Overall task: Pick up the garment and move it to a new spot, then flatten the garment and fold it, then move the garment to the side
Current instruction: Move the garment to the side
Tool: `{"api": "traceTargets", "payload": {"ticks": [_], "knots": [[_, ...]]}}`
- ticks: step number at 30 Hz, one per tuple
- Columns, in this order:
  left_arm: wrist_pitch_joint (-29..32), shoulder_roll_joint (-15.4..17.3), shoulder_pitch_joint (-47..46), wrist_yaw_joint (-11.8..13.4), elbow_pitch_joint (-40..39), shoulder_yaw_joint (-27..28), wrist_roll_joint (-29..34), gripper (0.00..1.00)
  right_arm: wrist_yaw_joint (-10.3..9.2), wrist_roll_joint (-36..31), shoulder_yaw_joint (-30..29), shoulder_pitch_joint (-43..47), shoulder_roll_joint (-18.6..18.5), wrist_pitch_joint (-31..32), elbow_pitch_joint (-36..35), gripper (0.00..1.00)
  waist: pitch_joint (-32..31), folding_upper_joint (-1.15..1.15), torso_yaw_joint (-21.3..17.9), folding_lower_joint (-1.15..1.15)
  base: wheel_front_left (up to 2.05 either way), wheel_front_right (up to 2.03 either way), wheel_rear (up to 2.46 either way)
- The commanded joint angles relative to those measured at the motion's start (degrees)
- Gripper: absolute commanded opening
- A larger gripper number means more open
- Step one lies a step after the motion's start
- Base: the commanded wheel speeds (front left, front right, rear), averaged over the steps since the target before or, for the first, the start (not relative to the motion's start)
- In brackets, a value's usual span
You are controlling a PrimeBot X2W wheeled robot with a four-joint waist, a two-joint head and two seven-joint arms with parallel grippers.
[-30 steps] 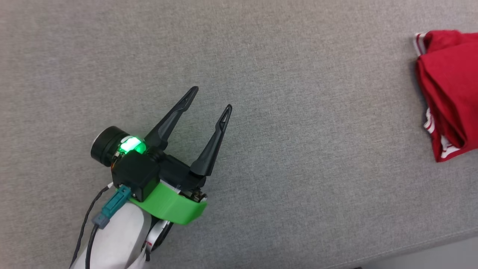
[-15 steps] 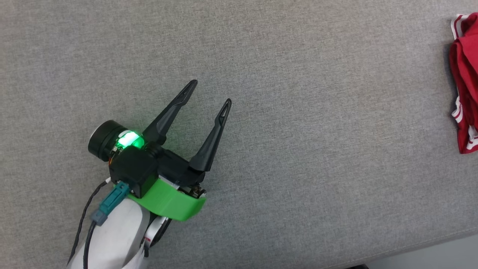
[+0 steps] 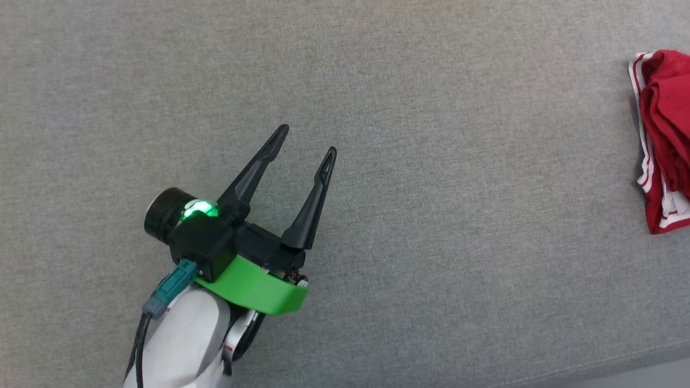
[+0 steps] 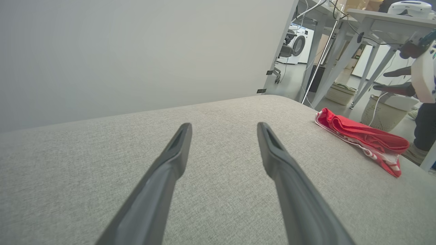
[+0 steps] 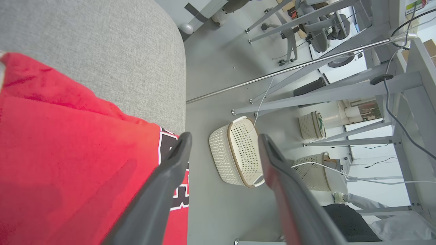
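Folded red T-shirt (image 3: pixel 666 108) set aside at grey table (image 3: pixel 431 81) edge, left gripper (image 3: pixel 307 140) and right gripper (image 5: pixel 223 136) wide, empty; next, likely pulling clear.

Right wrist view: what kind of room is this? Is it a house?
Probably a robot lab set up for laundry practice, not a house: pale laundry baskets, a washing machine beyond metal-legged work tables, and the red garment on a grey padded table.

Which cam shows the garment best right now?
Left wrist view: the whole folded garment is in frame. Head view crops it at the right edge; right wrist view shows a close-up part with print.
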Motion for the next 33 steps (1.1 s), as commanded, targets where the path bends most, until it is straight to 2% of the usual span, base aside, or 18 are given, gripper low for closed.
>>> {"api": "traceTargets", "payload": {"ticks": [1, 4, 8, 12, 17, 21, 25, 33], "knots": [[-0.3, -0.6, 1.4, -0.2, 0.6, 0.6, -0.5, 1.0, -0.1, 0.6, 0.5, 0.5, 0.9, -0.4, -1.5, 1.0, -4.9, 0.0, 2.3, 0.0, 0.0, 0.0, 0.0], [-0.3, -1.9, 3.1, -0.2, 1.7, 1.6, -0.8, 1.0, -0.1, 1.6, 1.2, 1.3, 2.4, -0.6, -4.6, 1.0, -8.4, 0.0, 3.8, 0.0, 0.0, 0.0, 0.0], [-0.3, -3.5, 5.8, -0.2, 3.2, 4.0, -1.4, 1.0, -0.1, 4.5, 1.6, 3.5, 6.1, -1.2, -9.1, 1.0, -12.6, 0.0, 6.0, 0.0, 0.0, 0.0, 0.0], [-0.3, -4.4, 8.3, -0.2, 4.4, 6.3, -1.2, 1.0, -0.1, 8.4, 0.3, 7.3, 11.8, -2.7, -13.2, 1.0, -16.1, 0.0, 8.1, 0.0, 0.0, 0.0, 0.0], [-0.3, -5.7, 11.3, -0.2, 6.0, 9.6, -1.7, 1.0, -0.1, 11.4, -2.1, 13.8, 19.4, -7.5, -17.1, 1.0, -19.7, 0.0, 10.7, 0.0, 0.0, 0.0, 0.0], [-0.3, -6.3, 13.2, -0.2, 7.3, 11.1, -1.8, 1.0, -0.1, 14.5, -4.2, 20.2, 26.2, -11.8, -18.1, 1.0, -22.0, 0.0, 12.6, 0.0, 0.0, 0.0, 0.0], [-0.3, -7.2, 14.8, -0.2, 8.1, 12.7, -2.5, 1.0, -0.1, 16.1, -3.8, 25.4, 30.9, -16.4, -19.1, 1.0, -23.3, 0.0, 13.6, 0.0, 0.0, 0.0, 0.0], [-0.3, -8.0, 17.9, -0.2, 9.9, 14.5, -1.9, 1.0, -0.1, 17.2, -2.1, 32.9, 37.1, -24.9, -18.5, 1.0, -25.2, 0.0, 14.9, 0.0, 0.0, 0.0, 0.0]]}}
